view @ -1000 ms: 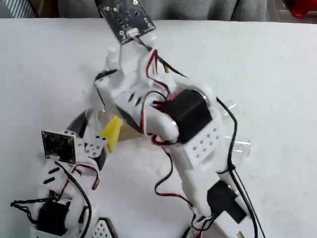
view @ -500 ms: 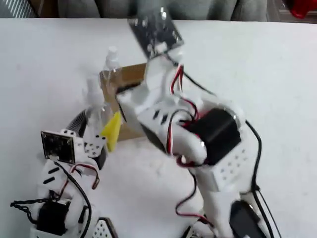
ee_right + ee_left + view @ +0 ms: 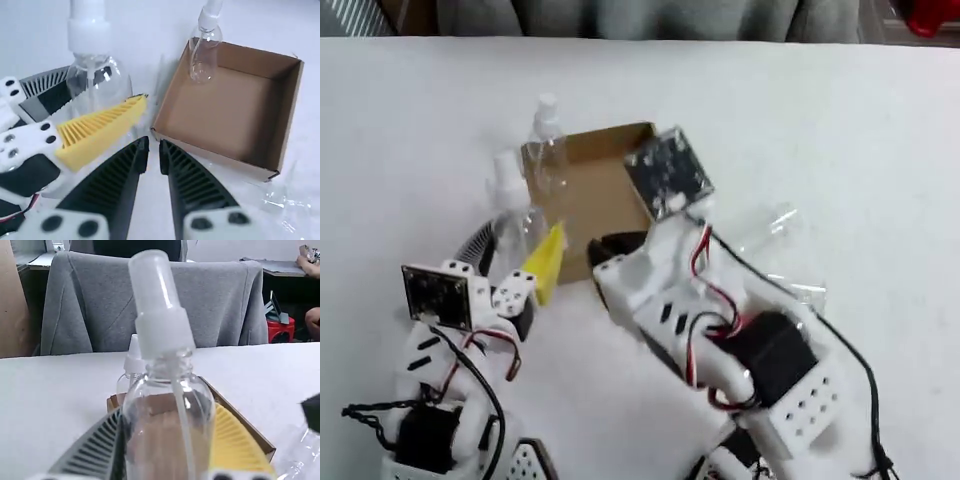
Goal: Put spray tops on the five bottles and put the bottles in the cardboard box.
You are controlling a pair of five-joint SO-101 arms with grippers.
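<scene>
My left gripper (image 3: 167,455) is shut on a clear bottle (image 3: 167,405) with a white spray top, held upright between its grey and yellow fingers. In the high view this bottle (image 3: 510,212) stands just left of the cardboard box (image 3: 595,160). A second topped bottle (image 3: 547,140) stands in the box's far left corner, also visible in the right wrist view (image 3: 204,50). My right gripper (image 3: 152,147) hangs slightly open and empty near the box's front wall (image 3: 210,150), beside the left gripper (image 3: 85,107). From above, the right gripper (image 3: 612,246) is at the box's near right corner.
Clear bottles without tops lie on the white table right of the box (image 3: 782,222) and farther front (image 3: 802,292). The right arm's body (image 3: 760,360) covers the table's front middle. A grey chair (image 3: 150,300) stands behind the table.
The right arm has drawn back toward the front right, uncovering the box and both upright bottles. The left arm has kept still with its bottle.
</scene>
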